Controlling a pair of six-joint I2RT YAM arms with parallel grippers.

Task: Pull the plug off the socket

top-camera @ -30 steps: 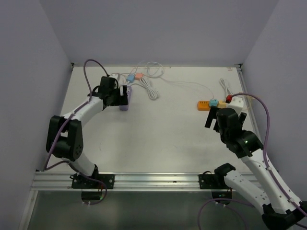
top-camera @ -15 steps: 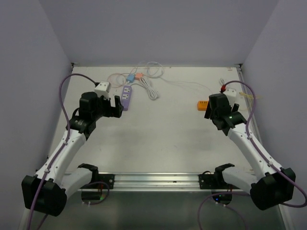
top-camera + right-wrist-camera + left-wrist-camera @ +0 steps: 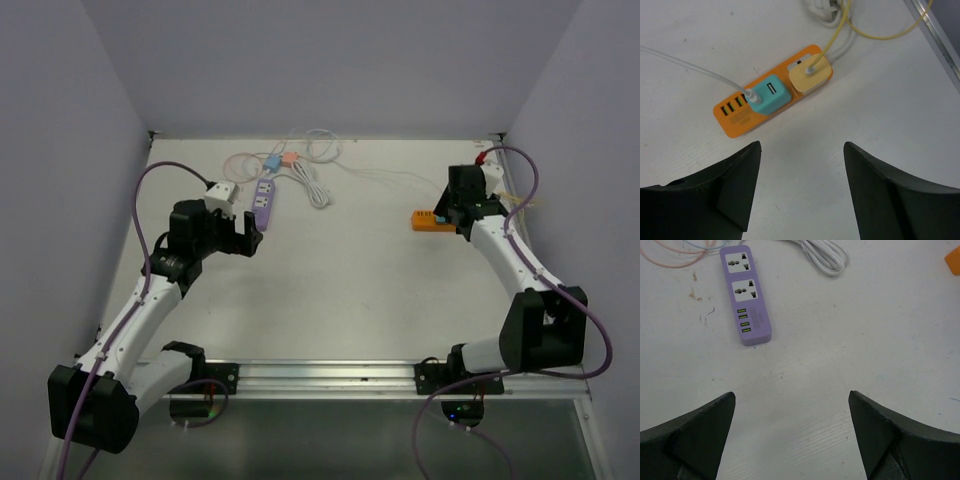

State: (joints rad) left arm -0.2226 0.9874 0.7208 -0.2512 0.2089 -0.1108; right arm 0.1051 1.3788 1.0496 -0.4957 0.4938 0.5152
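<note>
while the right claw (image 3: 802, 192) hovers, a plug (image 3: 769, 96) fills the socket (image 3: 736, 121).

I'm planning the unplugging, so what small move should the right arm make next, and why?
Probably ease the right gripper forward and down until its open jaws straddle the teal square plug. It and the pale yellow plug sit in the orange plastic power strip, ahead of the gripper, and nothing is gripped yet.

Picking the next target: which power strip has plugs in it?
The orange power strip: a teal plug and a yellow plug sit in it. The purple power strip has both its sockets empty.
</note>
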